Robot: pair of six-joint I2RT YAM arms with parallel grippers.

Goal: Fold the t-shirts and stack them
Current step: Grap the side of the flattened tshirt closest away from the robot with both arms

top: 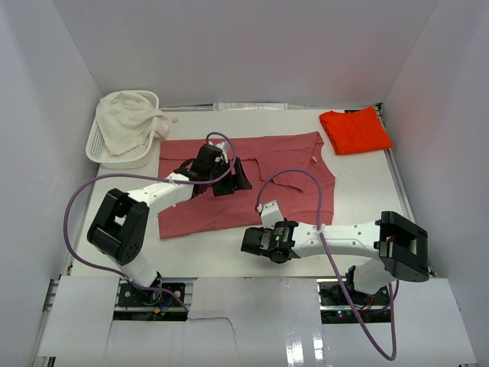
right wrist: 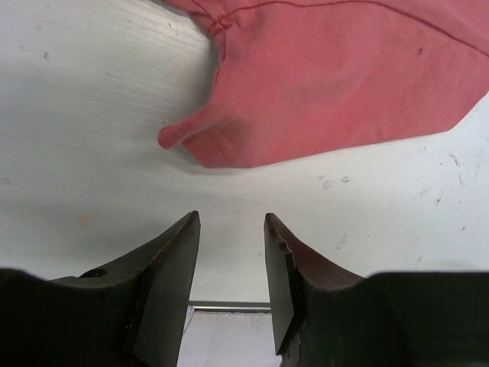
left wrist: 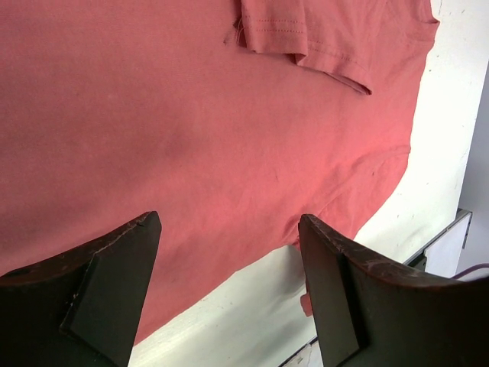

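basket [top: 98, 142]: white lattice, table's far-left corner | cloth [top: 130, 121]: cream, inside basket

The overhead view looks steeply down from high at the near side, taking in the whole table [top: 359, 191]. The left wrist camera hangs close over the rose shirt [left wrist: 153, 115], the right one low by its hem; all three share that shirt

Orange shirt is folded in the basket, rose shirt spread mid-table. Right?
No. The orange shirt lies folded on the table at far right; the basket, far left, holds a cream cloth. Top view shows it. The rose shirt is spread mid-table.
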